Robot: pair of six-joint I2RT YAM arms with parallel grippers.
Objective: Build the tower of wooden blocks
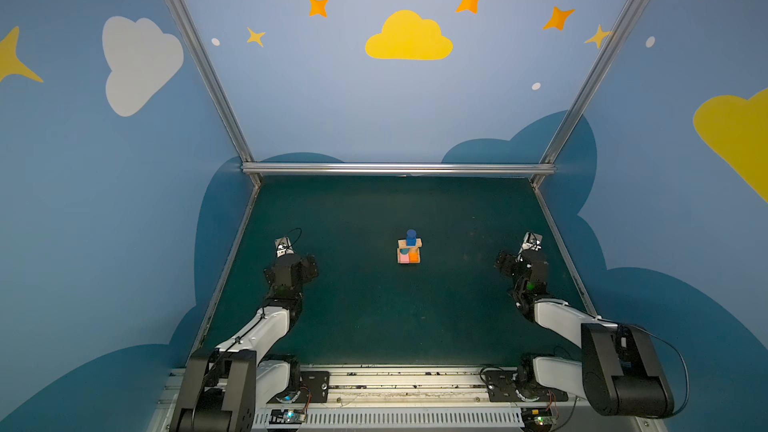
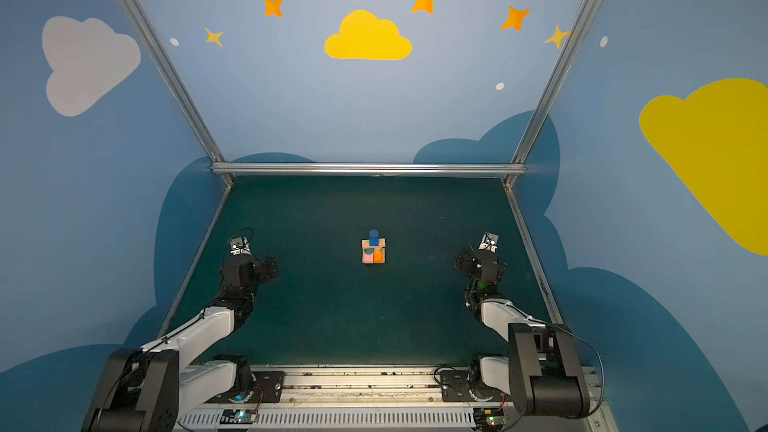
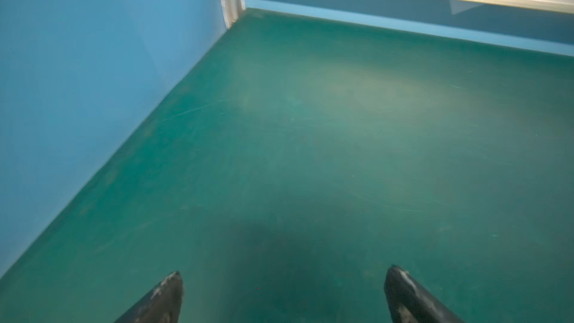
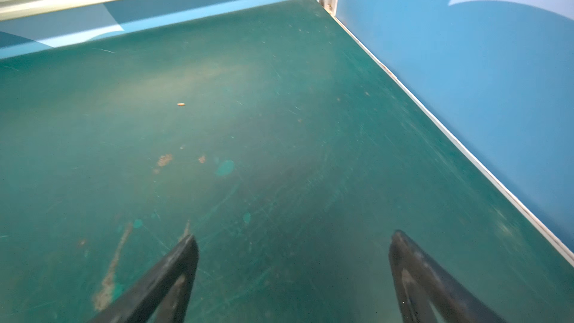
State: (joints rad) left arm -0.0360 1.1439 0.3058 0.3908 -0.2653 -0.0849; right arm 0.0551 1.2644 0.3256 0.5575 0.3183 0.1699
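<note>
The tower (image 1: 409, 248) stands upright at the tabletop (image 1: 374, 317) centre, long axis vertical, blue cylinder (image 1: 411, 233) on top, tan crossbar (image 1: 418, 242) running 9 to 3. Well apart from it, the left end effector (image 3: 284, 272) at 9 o'clock and the right end effector (image 4: 295, 237) at 3 o'clock have their jaws spread, holding nothing.

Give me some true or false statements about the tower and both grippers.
1. The tower stands near the middle of the table. True.
2. The left gripper is shut on a block. False: it is open and empty.
3. A blue cylinder tops the tower. True.
4. The right gripper touches the tower. False: it is open, well to the side of it.
5. The pink block sits on top. False: it is at the bottom, beside the orange block.
</note>
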